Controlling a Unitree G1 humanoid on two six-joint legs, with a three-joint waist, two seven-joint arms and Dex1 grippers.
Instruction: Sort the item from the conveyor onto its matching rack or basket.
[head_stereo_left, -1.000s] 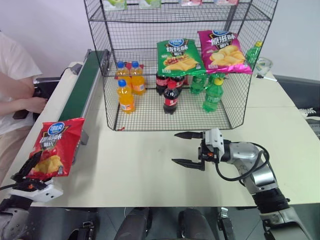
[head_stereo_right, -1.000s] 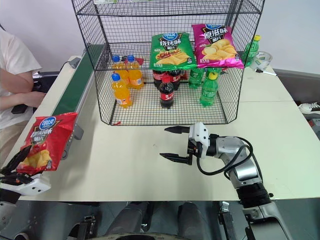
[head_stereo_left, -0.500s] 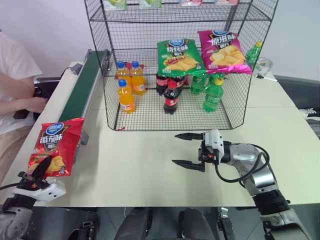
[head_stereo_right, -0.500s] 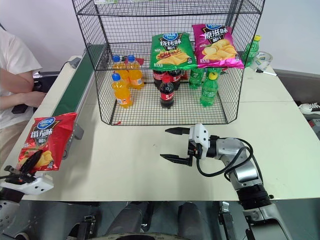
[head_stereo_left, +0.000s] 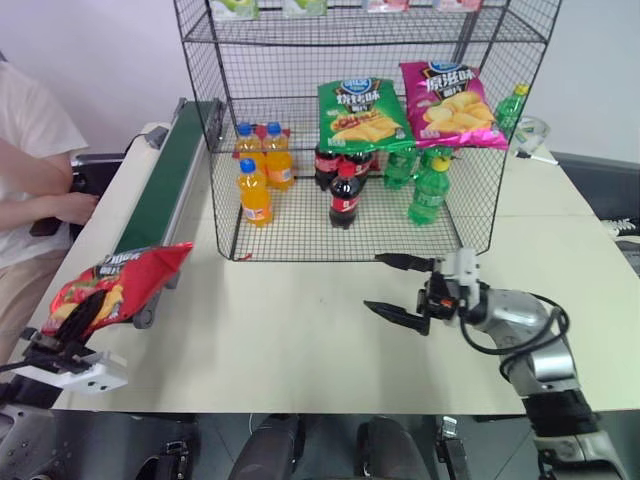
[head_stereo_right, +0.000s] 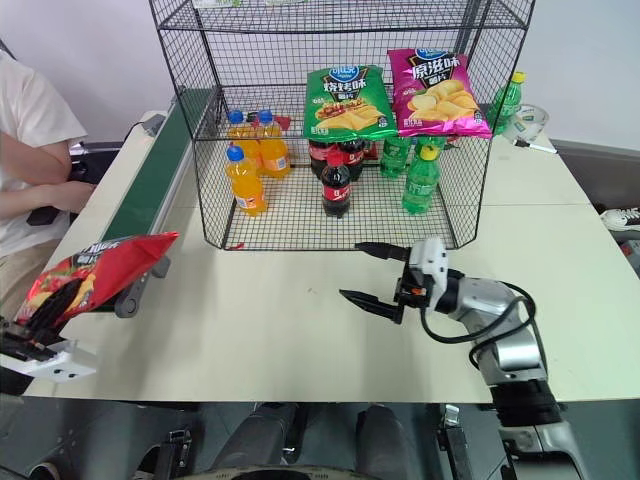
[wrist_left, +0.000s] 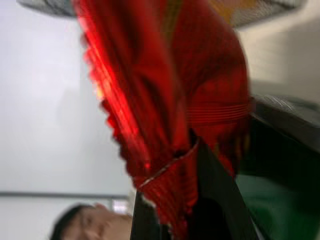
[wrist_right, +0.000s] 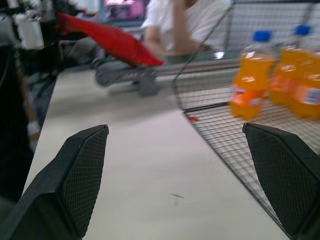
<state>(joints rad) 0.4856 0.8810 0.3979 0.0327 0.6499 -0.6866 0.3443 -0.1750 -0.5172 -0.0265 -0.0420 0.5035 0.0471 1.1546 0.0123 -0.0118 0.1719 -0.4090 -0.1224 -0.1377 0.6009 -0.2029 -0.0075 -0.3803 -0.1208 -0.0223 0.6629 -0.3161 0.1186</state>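
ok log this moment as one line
left end effector: shut on red chip bag, lifted beside conveyor | right end effector: open, empty, over table | rack: bag not yet placed

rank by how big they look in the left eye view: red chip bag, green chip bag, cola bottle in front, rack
1. rack
2. red chip bag and green chip bag: the red one is nearer and tilted, so unsure of their order
3. front cola bottle
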